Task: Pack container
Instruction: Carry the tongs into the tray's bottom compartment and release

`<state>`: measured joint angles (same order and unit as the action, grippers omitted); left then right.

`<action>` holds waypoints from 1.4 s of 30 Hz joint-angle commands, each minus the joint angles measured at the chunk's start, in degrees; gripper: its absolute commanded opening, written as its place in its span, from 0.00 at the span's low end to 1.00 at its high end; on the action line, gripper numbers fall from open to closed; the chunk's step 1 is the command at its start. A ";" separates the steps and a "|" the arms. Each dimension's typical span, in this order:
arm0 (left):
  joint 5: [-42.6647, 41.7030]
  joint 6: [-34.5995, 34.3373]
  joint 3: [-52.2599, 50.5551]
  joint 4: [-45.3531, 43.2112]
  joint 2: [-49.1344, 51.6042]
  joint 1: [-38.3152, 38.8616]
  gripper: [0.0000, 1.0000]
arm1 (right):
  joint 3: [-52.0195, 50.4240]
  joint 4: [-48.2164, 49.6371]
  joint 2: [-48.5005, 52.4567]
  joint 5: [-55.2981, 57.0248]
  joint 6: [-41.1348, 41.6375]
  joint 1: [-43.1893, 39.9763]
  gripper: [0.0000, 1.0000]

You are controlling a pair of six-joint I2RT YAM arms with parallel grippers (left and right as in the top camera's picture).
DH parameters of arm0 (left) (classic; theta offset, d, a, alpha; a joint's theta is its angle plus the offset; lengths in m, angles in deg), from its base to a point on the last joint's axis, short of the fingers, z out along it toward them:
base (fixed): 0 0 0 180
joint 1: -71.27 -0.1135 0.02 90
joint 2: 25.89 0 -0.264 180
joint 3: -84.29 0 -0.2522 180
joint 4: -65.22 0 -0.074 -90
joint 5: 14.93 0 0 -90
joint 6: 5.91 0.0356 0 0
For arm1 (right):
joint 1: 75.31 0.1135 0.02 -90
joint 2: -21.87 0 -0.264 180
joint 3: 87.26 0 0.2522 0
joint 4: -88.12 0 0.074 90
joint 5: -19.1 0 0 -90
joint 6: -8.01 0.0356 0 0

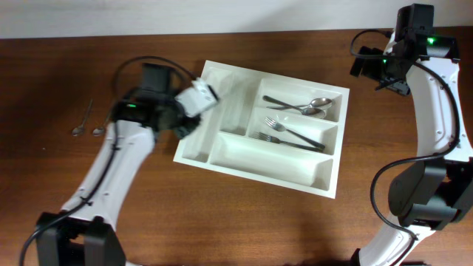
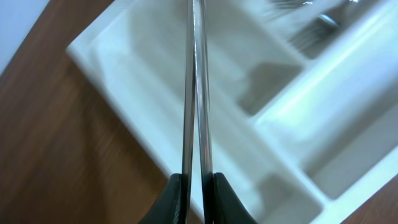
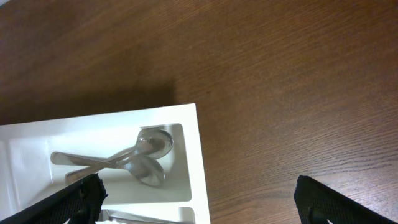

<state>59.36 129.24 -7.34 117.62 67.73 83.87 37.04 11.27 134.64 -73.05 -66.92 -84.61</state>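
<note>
White plastic five-compartment cutlery tray (image 1: 222, 151) lies skewed on the wooden table (image 1: 66, 59). Left gripper (image 2: 198, 186) is over its left end, clamped on a thin steel utensil (image 2: 196, 93). Right gripper (image 3: 199, 196) is off its far-right corner, fingers wide apart.

A dark brown wooden table (image 1: 244, 222) fills nearly the whole overhead view, its grain running left to right. Along its far edge a pale, off-white strip (image 1: 185, 15) spans the full width; whether it is wall or floor cannot be told. Soft, even light leaves a faint sheen on the wood and gentle shadows. Both wrist views show the same finely streaked wood close up.
</note>
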 commanded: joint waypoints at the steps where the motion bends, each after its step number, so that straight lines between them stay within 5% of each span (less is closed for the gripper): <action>1: 5.29 4.55 0.66 1.68 -0.74 6.82 0.02 | 0.90 0.11 0.13 0.72 0.46 -0.09 0.99; 9: 3.78 6.60 0.55 8.48 -0.74 17.55 0.02 | 0.90 0.11 0.13 0.72 0.46 -0.09 0.99; 18: 0.24 10.73 0.22 13.44 6.03 20.22 0.02 | 0.90 0.11 0.11 0.72 0.46 -0.09 0.99; 28: 0.46 15.04 0.22 10.14 15.15 20.26 0.02 | 0.90 0.11 0.13 0.72 0.44 -0.09 0.99; 42: 1.60 19.50 0.24 4.81 15.23 19.69 0.02 | 0.90 0.11 0.13 0.72 0.46 -0.09 0.99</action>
<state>60.54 146.44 -7.21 122.67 82.73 103.94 37.04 11.38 134.64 -73.05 -66.99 -84.61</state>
